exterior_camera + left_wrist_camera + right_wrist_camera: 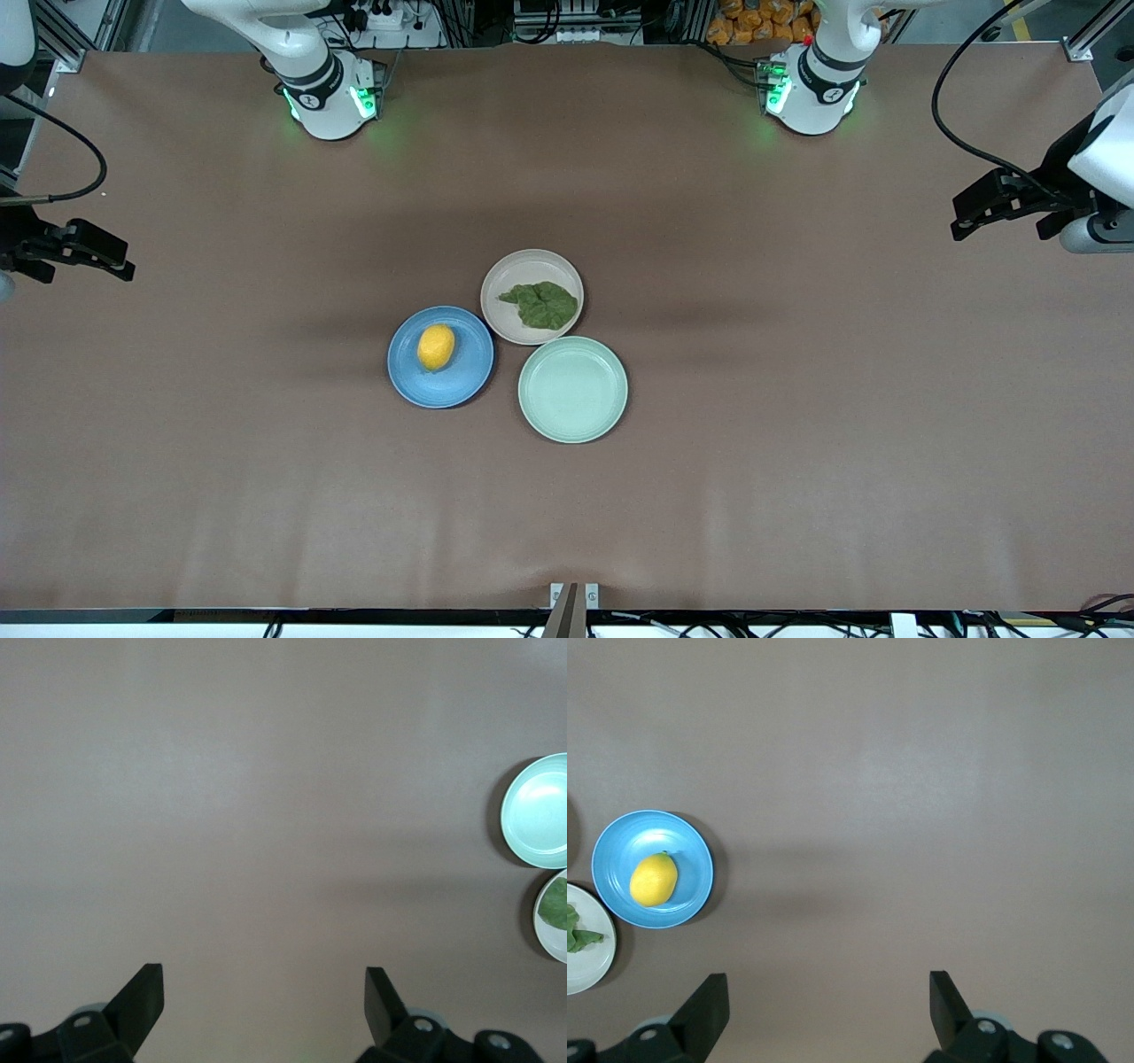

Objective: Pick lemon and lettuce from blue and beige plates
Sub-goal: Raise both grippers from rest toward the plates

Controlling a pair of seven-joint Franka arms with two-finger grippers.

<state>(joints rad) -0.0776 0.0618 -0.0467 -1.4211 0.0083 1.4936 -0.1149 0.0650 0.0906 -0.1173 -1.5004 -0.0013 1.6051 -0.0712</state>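
A yellow lemon [436,346] lies on the blue plate [462,379] near the table's middle. A green lettuce leaf [540,304] lies on the beige plate [532,263], which touches the blue plate and is farther from the front camera. My right gripper [127,268] is open and empty, up over the right arm's end of the table, away from the plates. Its wrist view shows its open fingers [709,1005], the lemon [654,879] and the blue plate [694,859]. My left gripper [961,228] is open and empty over the left arm's end; its wrist view shows its fingers [146,997] and an edge of the lettuce [556,904].
An empty pale green plate [572,389] sits beside the other two plates, nearest the front camera; it also shows in the left wrist view [540,811]. The brown table top [797,443] stretches wide around the three plates.
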